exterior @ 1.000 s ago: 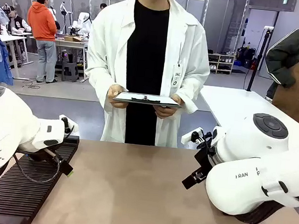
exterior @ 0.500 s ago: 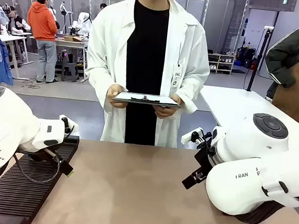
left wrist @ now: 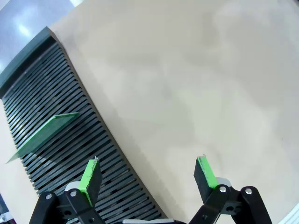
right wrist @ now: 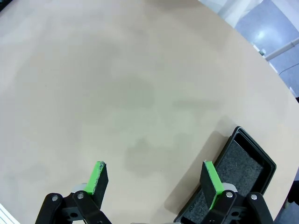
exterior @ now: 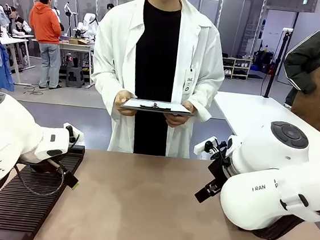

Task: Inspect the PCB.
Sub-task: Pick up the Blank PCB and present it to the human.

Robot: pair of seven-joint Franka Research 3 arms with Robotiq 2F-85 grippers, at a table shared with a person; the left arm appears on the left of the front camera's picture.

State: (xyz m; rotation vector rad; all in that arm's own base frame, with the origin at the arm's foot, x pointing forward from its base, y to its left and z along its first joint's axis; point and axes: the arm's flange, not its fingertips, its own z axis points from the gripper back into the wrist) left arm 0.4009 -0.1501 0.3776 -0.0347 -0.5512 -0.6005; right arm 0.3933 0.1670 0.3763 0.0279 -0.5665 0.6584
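The left arm's jaws stand wide apart with nothing between them. Their green pads rise from the bottom edge of the left wrist view, straddling the line where a black ribbed rack of narrow slots meets the bare tan tabletop. Up and left of those pads, at the frame's left side, sits the PCB, a thin flat green rectangular board. It is slotted into the rack on its edge, leaning, and is apart from the pads. Held that way it probably offers a free upper edge for a pinch, which would explain parking it in a slot rather than laying it flat.

The right arm's jaws are likewise fully apart and empty, with green pads at the bottom of the right wrist view above bare tabletop. At the lower right of that frame a shallow black rectangular tray with a grey felt-like lining lies just beside one pad, empty. It looks like a soft set-down spot.

In the front view both white arms are folded low. The left arm bulks in the lower left over the rack and the right arm fills the lower right, wrists turned down toward the tabletop. At the far edge, centre frame, a person in a white coat holds a paper-topped clipboard level in both hands, seemingly ready to take notes. The inspection appears not yet begun.
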